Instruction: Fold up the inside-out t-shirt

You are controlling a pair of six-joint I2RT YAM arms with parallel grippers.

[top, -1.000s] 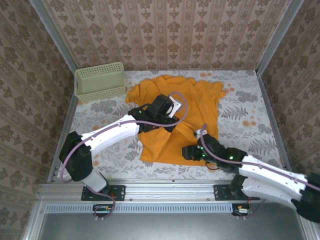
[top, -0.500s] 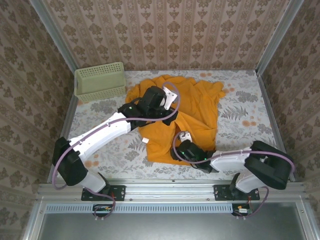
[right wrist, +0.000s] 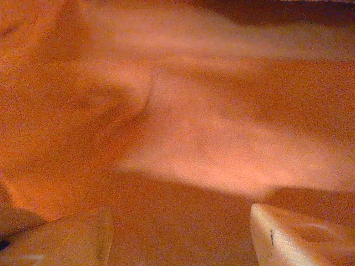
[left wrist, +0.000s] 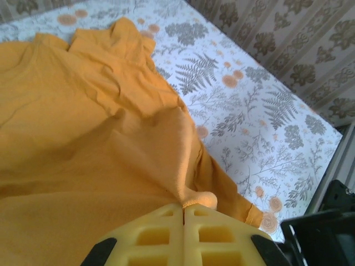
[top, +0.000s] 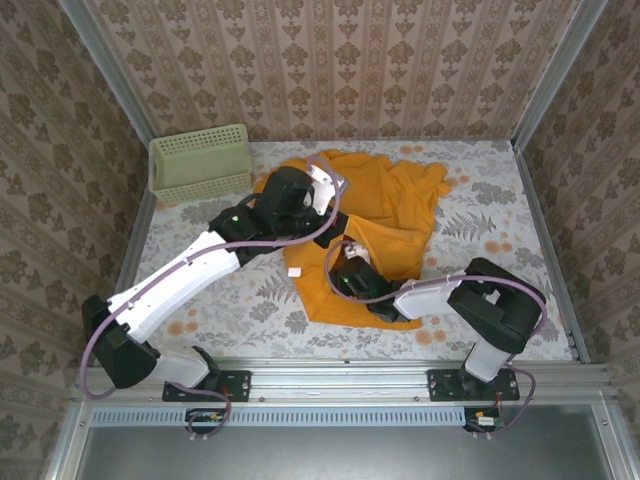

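Observation:
The inside-out t-shirt (top: 395, 215) is plain orange-yellow and lies crumpled on the flowered table (top: 490, 220). A small white tag (top: 295, 272) shows at its left edge. My left gripper (top: 335, 213) is over the shirt's middle. In the left wrist view that gripper (left wrist: 184, 208) is shut on a pinched fold of the shirt's hem (left wrist: 202, 198), and the cloth (left wrist: 83, 138) hangs stretched from it. My right gripper (top: 350, 282) reaches leftward into the shirt's lower part. In the right wrist view its fingers (right wrist: 294, 235) stand apart, open, with orange cloth (right wrist: 194, 138) all around them.
A pale green mesh basket (top: 200, 163) stands at the back left corner of the table. Patterned walls close in the left, back and right sides. The right arm's elbow (top: 495, 305) rests low at the near right. Bare table lies to the right of the shirt.
My left gripper has risen, pulling the shirt's cloth up with it. My right arm has swung left, and its gripper has gone from the near hem to under the shirt's middle.

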